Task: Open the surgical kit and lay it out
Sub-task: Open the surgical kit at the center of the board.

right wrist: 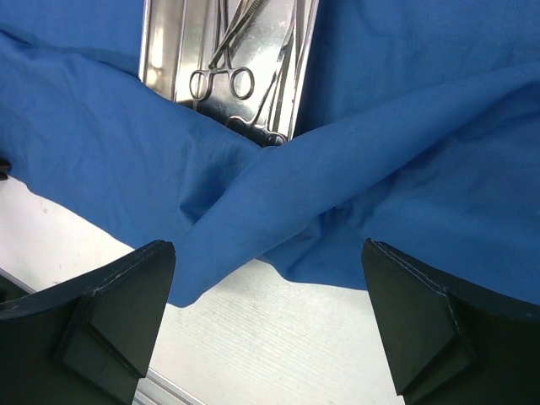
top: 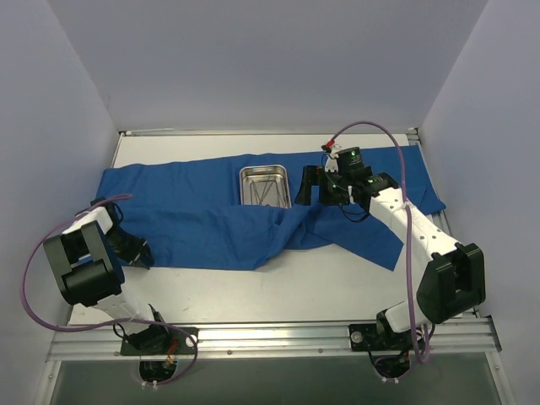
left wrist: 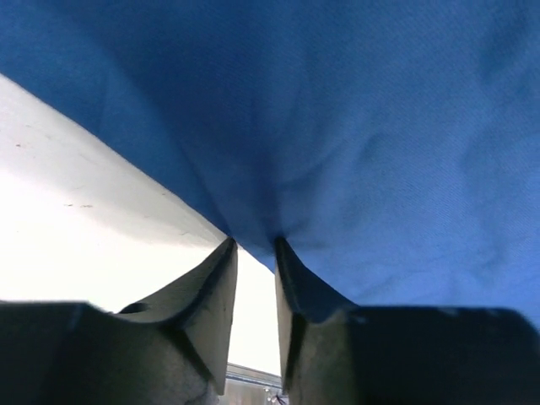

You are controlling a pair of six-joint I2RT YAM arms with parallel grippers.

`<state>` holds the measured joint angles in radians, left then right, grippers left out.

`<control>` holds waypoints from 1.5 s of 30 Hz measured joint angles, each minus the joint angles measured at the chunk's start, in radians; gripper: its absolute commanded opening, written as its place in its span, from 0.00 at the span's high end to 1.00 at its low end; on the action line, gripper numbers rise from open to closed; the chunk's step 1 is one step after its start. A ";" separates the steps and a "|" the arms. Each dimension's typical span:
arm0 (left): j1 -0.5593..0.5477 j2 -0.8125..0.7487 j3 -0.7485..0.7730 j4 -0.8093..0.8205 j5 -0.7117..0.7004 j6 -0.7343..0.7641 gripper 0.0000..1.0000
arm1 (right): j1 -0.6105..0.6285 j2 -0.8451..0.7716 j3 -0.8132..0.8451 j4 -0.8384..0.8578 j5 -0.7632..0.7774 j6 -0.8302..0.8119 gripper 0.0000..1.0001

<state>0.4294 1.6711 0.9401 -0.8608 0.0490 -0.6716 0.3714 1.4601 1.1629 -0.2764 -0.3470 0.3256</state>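
The large blue cloth wrap (top: 194, 215) lies spread across the table, with a fold over the near end of the steel tray (top: 264, 179). The tray's far part is uncovered and holds thin scissor-like instruments (right wrist: 221, 80); the tray also shows in the right wrist view (right wrist: 169, 51). My left gripper (top: 139, 253) is at the cloth's near left edge, shut on a pinch of the cloth (left wrist: 354, 126) at its tips (left wrist: 253, 243). My right gripper (top: 304, 186) hovers just right of the tray, open and empty (right wrist: 266, 278), over the folded cloth (right wrist: 337, 169).
The white table top (top: 321, 283) shows bare in front of the cloth. Grey walls close in the left, back and right. A metal rail (top: 270, 337) runs along the near edge by the arm bases. The right arm's purple cable (top: 403, 181) loops above the cloth.
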 measured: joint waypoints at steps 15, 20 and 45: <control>0.001 0.051 0.056 -0.043 0.025 0.004 0.98 | -0.004 0.000 0.018 -0.043 0.017 0.020 0.00; -0.010 -0.010 0.060 -0.092 -0.005 0.002 0.98 | -0.005 0.034 0.100 -0.079 0.034 0.035 0.00; -0.251 -0.219 0.269 -0.235 -0.072 0.143 0.98 | -0.561 0.046 -0.175 -0.427 0.190 0.255 0.03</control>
<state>0.1787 1.4517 1.2091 -1.0958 -0.0231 -0.5282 -0.1898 1.5063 0.9878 -0.7033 -0.1570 0.5804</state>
